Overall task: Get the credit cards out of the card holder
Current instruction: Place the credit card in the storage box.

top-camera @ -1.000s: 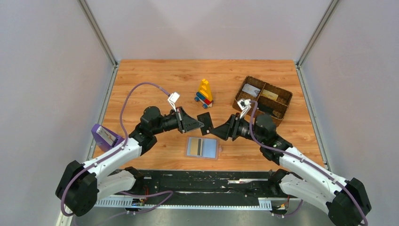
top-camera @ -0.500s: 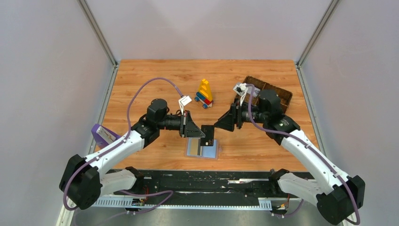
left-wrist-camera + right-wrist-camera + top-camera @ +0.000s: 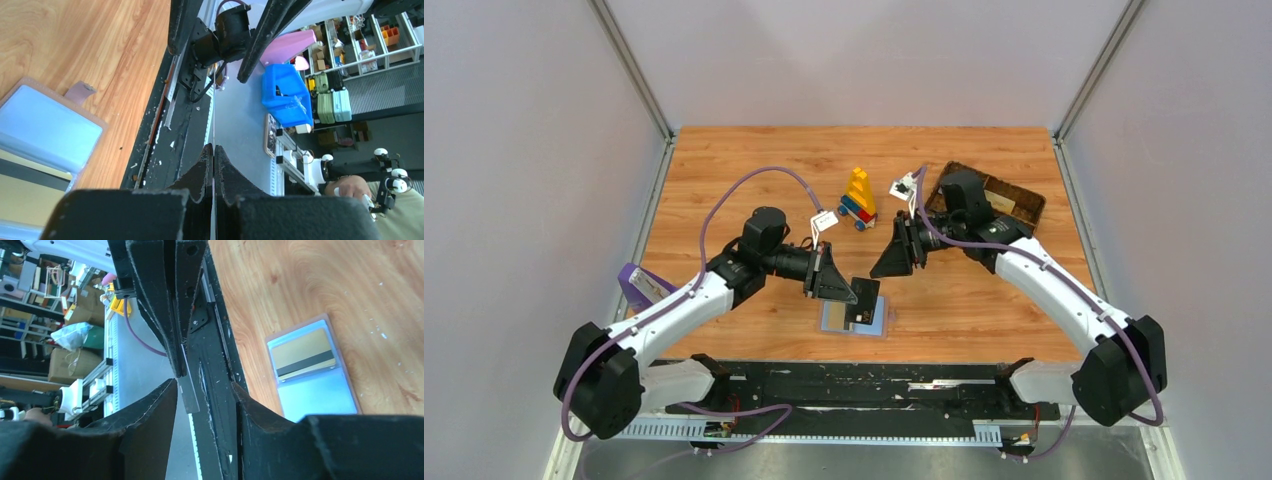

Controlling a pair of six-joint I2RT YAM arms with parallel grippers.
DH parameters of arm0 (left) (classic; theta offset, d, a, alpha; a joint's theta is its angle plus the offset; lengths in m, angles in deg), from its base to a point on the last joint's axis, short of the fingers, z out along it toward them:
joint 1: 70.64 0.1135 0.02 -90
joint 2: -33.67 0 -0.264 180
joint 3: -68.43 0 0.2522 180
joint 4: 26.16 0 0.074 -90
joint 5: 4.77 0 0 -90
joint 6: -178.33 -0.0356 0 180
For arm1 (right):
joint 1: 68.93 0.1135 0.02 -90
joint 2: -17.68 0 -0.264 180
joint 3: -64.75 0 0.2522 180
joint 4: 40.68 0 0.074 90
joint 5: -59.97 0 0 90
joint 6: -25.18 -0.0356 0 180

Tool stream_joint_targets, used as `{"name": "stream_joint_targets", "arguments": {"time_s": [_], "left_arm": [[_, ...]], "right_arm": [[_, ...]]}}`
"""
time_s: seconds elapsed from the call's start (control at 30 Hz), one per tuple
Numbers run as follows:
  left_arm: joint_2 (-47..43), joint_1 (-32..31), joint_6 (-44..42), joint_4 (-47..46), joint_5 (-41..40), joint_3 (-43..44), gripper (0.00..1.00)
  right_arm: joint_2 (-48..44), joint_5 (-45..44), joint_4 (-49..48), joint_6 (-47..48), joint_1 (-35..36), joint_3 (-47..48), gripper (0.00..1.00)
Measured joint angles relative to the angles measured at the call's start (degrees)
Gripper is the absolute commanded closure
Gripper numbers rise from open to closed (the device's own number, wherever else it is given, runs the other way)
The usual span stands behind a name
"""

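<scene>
The light-blue card holder (image 3: 876, 322) lies open on the table near the front edge, its pinkish tab (image 3: 80, 92) on one side. A tan-gold card (image 3: 300, 351) with a dark stripe sits in one pocket. My left gripper (image 3: 848, 294) hovers high over the holder, shut on a black card (image 3: 864, 296). That card shows edge-on between the pads (image 3: 213, 150) in the left wrist view. My right gripper (image 3: 878, 271) stands behind the holder, open and empty (image 3: 204, 385), pointing at the left gripper.
A brown woven basket (image 3: 1014, 205) with cards in it stands at the back right, partly behind my right arm. A stack of toy bricks (image 3: 859, 195) stands mid-table. A purple object (image 3: 642, 288) sits at the left edge.
My left gripper carried the black card forward and down over the holder. My right arm raised its gripper a little and its jaws narrowed slightly.
</scene>
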Motion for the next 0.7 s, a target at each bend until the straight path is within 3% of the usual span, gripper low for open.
{"name": "stream_joint_targets", "arguments": {"time_s": [0.7], "left_arm": [[2.34, 0.0, -0.61, 0.44, 1.7, 0.0, 1.0]], "right_arm": [[4.02, 4.9, 3.8, 3.34, 0.13, 0.94, 0.6]]}}
